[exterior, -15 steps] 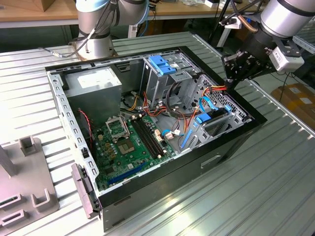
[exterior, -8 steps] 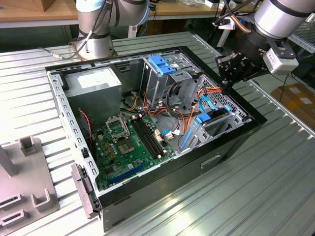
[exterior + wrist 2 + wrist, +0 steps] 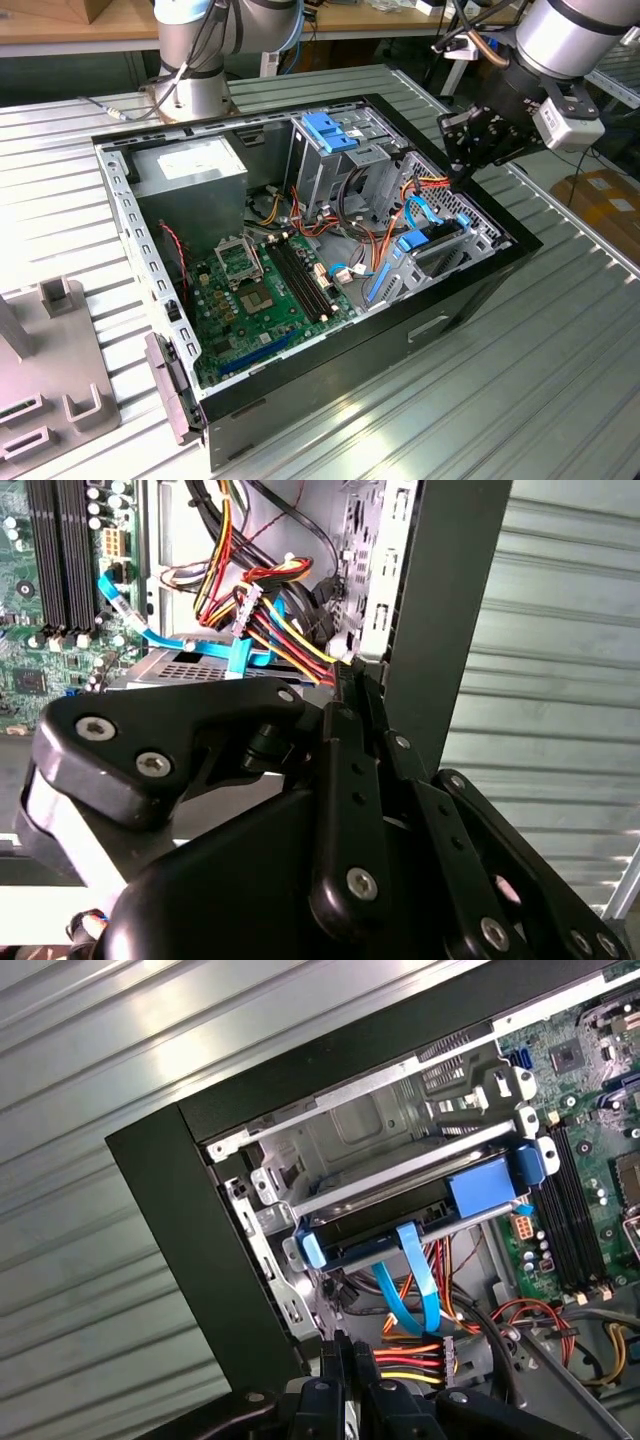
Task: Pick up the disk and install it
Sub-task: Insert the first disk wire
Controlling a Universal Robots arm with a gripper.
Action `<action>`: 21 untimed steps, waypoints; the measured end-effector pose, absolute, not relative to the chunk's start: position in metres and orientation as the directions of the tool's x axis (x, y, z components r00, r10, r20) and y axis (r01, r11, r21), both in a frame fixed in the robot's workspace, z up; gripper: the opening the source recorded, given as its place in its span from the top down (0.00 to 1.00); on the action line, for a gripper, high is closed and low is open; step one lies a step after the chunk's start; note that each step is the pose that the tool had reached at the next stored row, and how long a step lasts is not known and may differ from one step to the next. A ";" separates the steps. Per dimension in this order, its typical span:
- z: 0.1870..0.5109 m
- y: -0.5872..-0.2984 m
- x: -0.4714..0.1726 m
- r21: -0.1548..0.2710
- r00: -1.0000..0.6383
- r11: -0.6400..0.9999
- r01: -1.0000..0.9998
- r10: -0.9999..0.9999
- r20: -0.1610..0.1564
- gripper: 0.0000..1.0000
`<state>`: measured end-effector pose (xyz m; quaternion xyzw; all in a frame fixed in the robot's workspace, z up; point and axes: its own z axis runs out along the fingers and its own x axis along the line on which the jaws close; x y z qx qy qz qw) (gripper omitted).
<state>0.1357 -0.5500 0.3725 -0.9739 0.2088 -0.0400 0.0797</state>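
Disk (image 3: 400, 1235) sits half hidden in cage (image 3: 370, 1140), hand (image 3: 345, 1355) beside cables (image 3: 410, 1360).

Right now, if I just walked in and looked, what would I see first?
Probably the big open computer case lying on the ribbed metal table, with its green motherboard and tangled colourful wires on show. Next, the black tool on the robot arm, hanging over the case's corner at the exterior view's right. Just below it a disk with light-blue plastic trim sits in a metal cage.
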 end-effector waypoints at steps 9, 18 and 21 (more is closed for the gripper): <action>0.372 -0.550 0.131 -0.172 0.869 -0.861 -0.479 -0.493 0.045 0.84; 0.372 -0.550 0.127 -0.172 0.802 -0.795 -0.581 -0.596 0.045 0.84; 0.372 -0.550 0.127 -0.172 0.767 -0.762 -0.625 -0.640 0.045 0.84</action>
